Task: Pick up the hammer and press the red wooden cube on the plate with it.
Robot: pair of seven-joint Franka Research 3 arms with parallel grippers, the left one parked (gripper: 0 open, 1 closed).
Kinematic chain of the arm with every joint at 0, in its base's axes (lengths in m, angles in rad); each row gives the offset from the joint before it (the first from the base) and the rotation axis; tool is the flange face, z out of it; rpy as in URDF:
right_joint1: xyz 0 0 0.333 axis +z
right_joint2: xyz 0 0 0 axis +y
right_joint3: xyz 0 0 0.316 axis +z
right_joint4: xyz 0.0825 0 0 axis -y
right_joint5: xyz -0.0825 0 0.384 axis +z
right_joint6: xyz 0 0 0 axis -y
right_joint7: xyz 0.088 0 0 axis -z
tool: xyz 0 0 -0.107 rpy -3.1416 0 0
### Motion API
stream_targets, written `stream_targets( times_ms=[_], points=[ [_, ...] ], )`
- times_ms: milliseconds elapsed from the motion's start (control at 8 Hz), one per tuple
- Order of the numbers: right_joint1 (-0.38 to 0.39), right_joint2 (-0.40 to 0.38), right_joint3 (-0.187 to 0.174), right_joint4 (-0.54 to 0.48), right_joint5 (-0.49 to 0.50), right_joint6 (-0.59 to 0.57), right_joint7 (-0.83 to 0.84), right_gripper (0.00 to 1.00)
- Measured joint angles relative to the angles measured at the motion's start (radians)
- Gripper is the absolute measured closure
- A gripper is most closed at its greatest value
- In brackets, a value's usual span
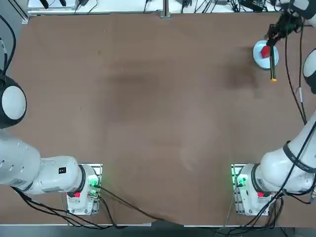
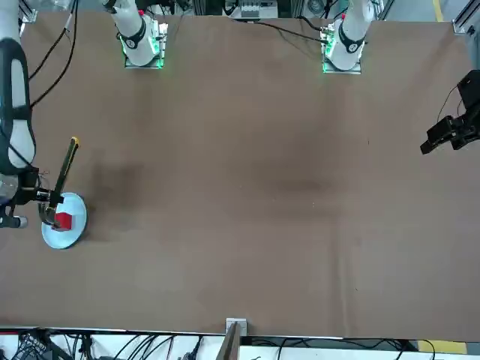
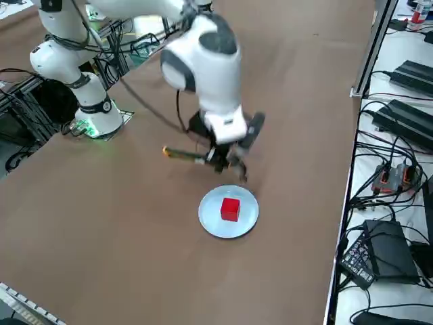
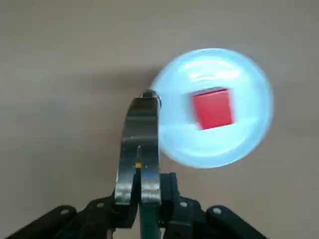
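Note:
My right gripper is shut on the hammer near its grey metal head and holds it off the table. The dark handle sticks out level, back toward the robot, and ends in an orange tip. In the wrist view the hammer has its head over the rim of the plate, beside the red wooden cube and not on it. In the right side view the gripper hangs just behind the pale-blue plate, and the cube sits at the plate's middle.
The plate lies in the far right corner of the brown table, close to its back and right edges. Beyond the back edge, cables and black boxes lie on a white bench. The right arm's base stands at the near edge.

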Motion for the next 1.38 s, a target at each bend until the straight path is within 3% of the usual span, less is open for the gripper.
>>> stream_targets(
  times_ms=[500, 1000, 1375],
  points=[
    [0.226, -0.009, 0.031, -0.037, 0.111, -0.019, 0.126, 0.79],
    [0.445, 0.054, 0.031, -0.111, 0.111, 0.216, 0.389, 0.79],
    [0.504, 0.103, 0.019, -0.149, 0.065, 0.304, 0.441, 0.79]
  ],
)
